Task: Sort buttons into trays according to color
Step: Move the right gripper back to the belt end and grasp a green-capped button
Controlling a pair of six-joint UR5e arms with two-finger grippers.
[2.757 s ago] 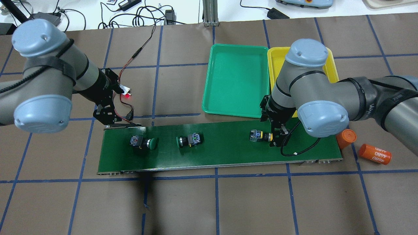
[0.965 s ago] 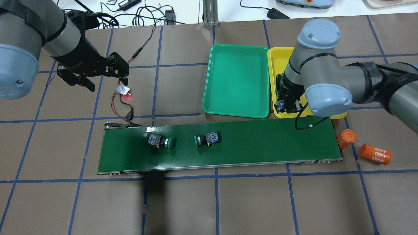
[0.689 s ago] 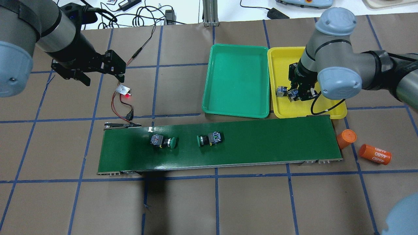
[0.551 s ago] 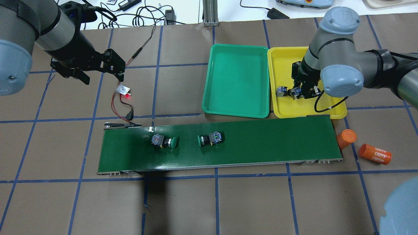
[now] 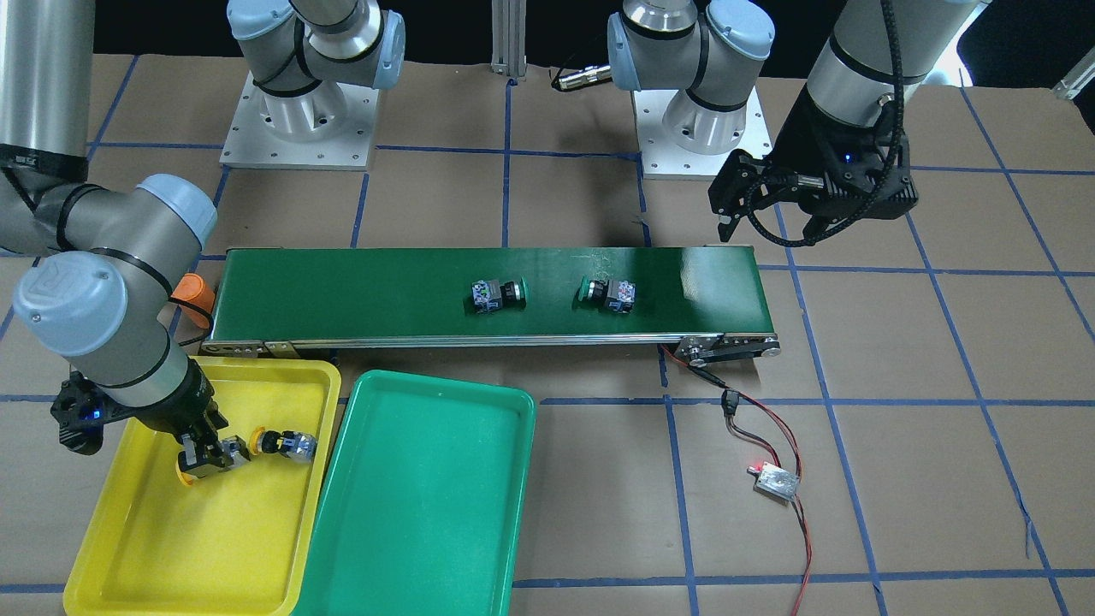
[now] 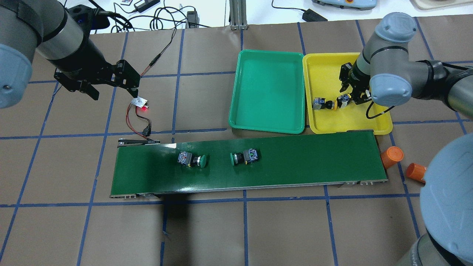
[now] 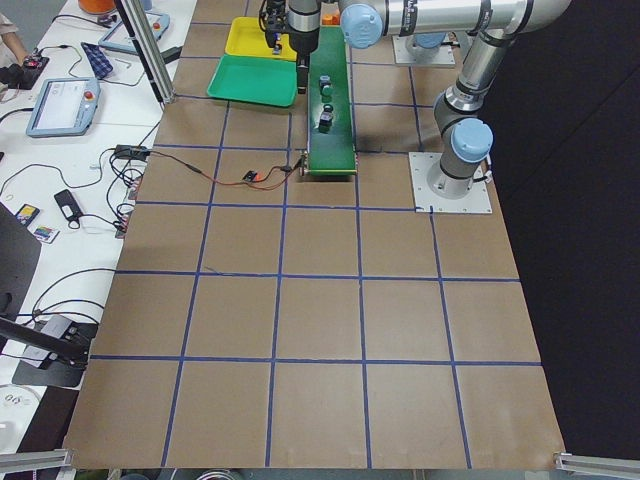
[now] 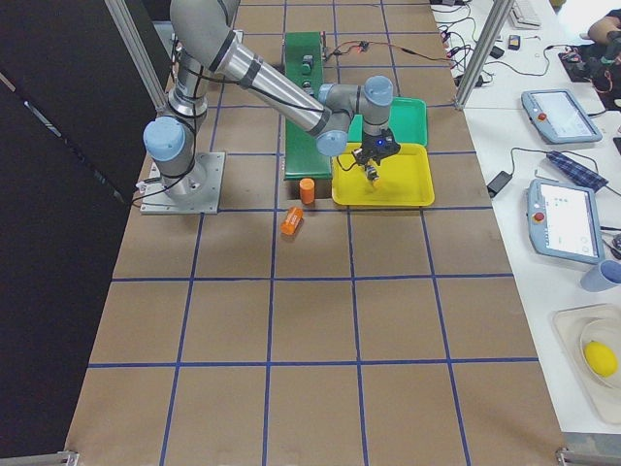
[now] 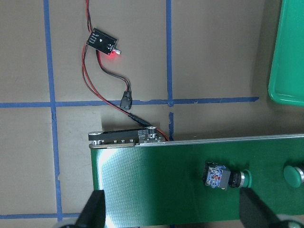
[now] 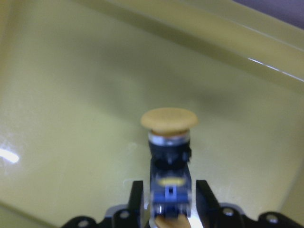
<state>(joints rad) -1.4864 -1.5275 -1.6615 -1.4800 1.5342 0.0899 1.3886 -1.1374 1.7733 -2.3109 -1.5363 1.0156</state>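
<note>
My right gripper (image 6: 346,100) (image 5: 202,458) hangs low over the yellow tray (image 6: 321,74) (image 5: 128,547), opening around a yellow button (image 10: 169,127) whose cap points away from the wrist camera. A second yellow button (image 6: 322,104) (image 5: 287,443) lies in that tray just beside it. Two green buttons (image 6: 192,159) (image 6: 245,157) lie on their sides on the dark-green belt (image 6: 295,162). The teal tray (image 6: 268,92) (image 5: 419,505) holds nothing. My left gripper (image 6: 95,82) (image 5: 761,205) is open in the air, behind the belt's left end; its fingers (image 9: 94,213) stand wide apart.
A small sensor board (image 6: 139,102) with a red light and red-black wires lies behind the belt's left end. Two orange cylinders (image 6: 391,157) (image 6: 415,171) sit off the belt's right end. My right arm's elbow fills the overhead view's lower right corner.
My right gripper lifted the yellow button off the belt and carried it into the yellow tray. The left gripper rose almost straight up from the belt's end. Both green buttons travelled right.
</note>
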